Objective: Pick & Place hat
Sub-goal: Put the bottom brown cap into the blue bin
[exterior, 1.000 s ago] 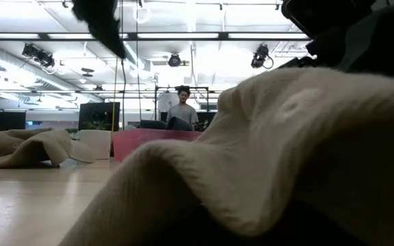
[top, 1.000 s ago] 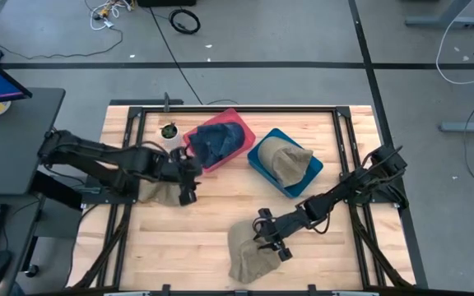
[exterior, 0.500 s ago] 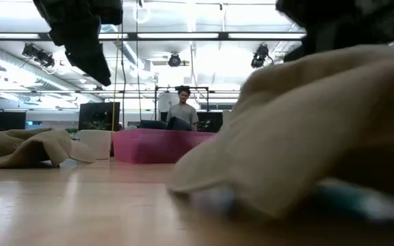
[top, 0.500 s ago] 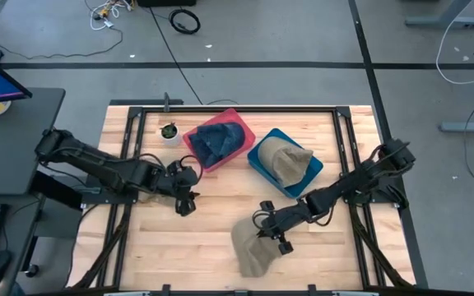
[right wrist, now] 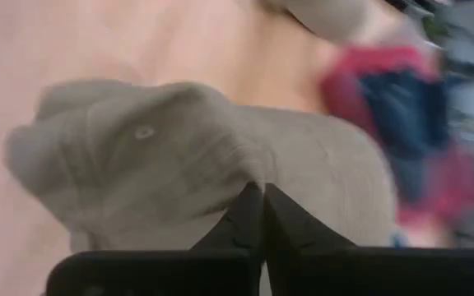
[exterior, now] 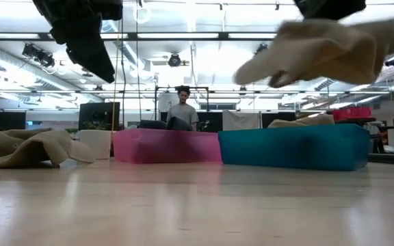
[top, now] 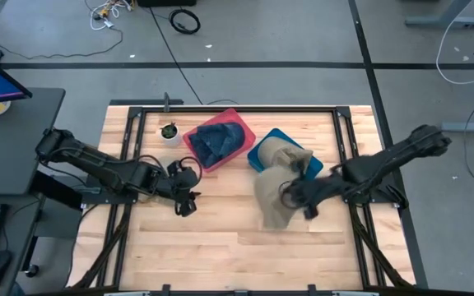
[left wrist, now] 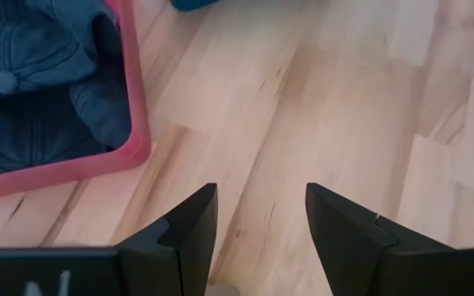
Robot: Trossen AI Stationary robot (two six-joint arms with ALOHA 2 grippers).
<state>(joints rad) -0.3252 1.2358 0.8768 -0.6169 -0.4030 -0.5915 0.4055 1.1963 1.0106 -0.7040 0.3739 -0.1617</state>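
A beige hat (top: pixel 271 199) hangs in the air just in front of the blue bin (top: pixel 263 160), with my right gripper (top: pixel 291 196) shut on it; the low view shows this hat (exterior: pixel 320 49) well above the table. A second beige hat (top: pixel 285 158) lies in the blue bin. The pink bin (top: pixel 239 122) beside it holds dark blue hats (top: pixel 219 140). My left gripper (top: pixel 186 202) hovers open over bare wood left of centre, and its wrist view shows nothing between its fingers (left wrist: pixel 189 226). My right gripper pinches a bunched part of the beige hat's cloth (right wrist: pixel 252 174) between its two shut fingers, coming at it from the table's right side. How many layers it has, I cannot tell. The hat is lifted clear of the table and sags slack below the fingers.
More beige cloth (exterior: pixel 26 147) lies on the table's left part, seen in the low view. A small white pot with a plant (top: pixel 169 131) stands left of the pink bin. Bare wood (top: pixel 220 247) stretches along the near edge. A person (exterior: pixel 180 109) stands in the room behind.
My right gripper has shut on the beige hat near the table's near edge, lifted it clear and carried it up and toward the far right, close to the blue bin. My left gripper shifted slightly toward the near edge early on, staying open.
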